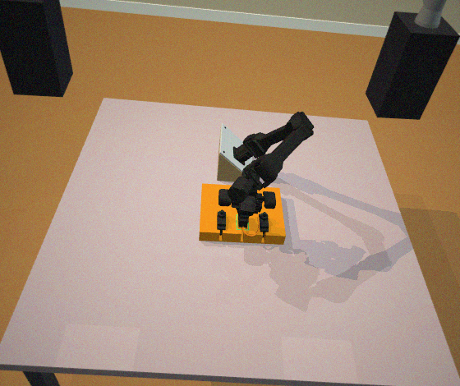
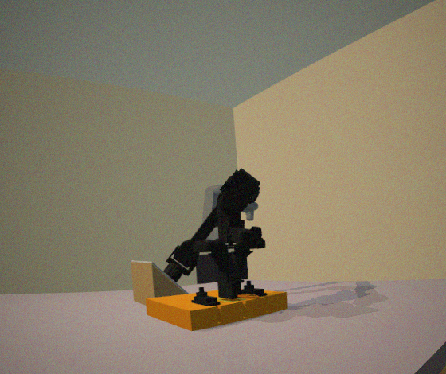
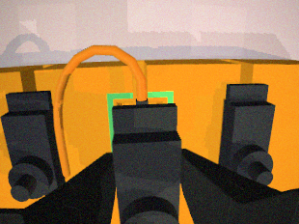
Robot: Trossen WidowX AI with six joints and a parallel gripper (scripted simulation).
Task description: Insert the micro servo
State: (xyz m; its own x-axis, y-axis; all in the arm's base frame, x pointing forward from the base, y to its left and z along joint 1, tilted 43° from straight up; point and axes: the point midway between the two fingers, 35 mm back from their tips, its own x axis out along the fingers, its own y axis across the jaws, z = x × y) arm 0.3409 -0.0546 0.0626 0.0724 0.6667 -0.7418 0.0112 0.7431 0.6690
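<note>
My gripper (image 1: pixel 243 219) (image 2: pixel 229 295) (image 3: pixel 147 159) points down, shut on the black loose micro servo (image 3: pixel 147 124). The servo's round output boss faces up at the bottom of the wrist view. The servo is over the green-outlined pocket (image 1: pixel 236 223) (image 3: pixel 111 125) on the orange deck (image 1: pixel 209 207) (image 2: pixel 170 309) (image 3: pixel 198 90). The outline's far and left sides show past it. The servo hides the pocket's inside, so its exact depth and whether its ears touch the deck cannot be told. Its orange cable (image 1: pixel 249 235) (image 3: pixel 99 50) leaves the far end and loops over the deck, left in the wrist view.
Two mounted black servos flank the pocket, one (image 1: pixel 221 221) (image 2: pixel 205 298) (image 3: pixel 248 128) on one side and one (image 1: pixel 264 222) (image 2: pixel 250 290) (image 3: pixel 30 126) on the other, near the fingers. Black parts of my arm are over the rear deck. A wedge with a pale sloped face (image 1: pixel 227 143) (image 2: pixel 142 282) stands behind.
</note>
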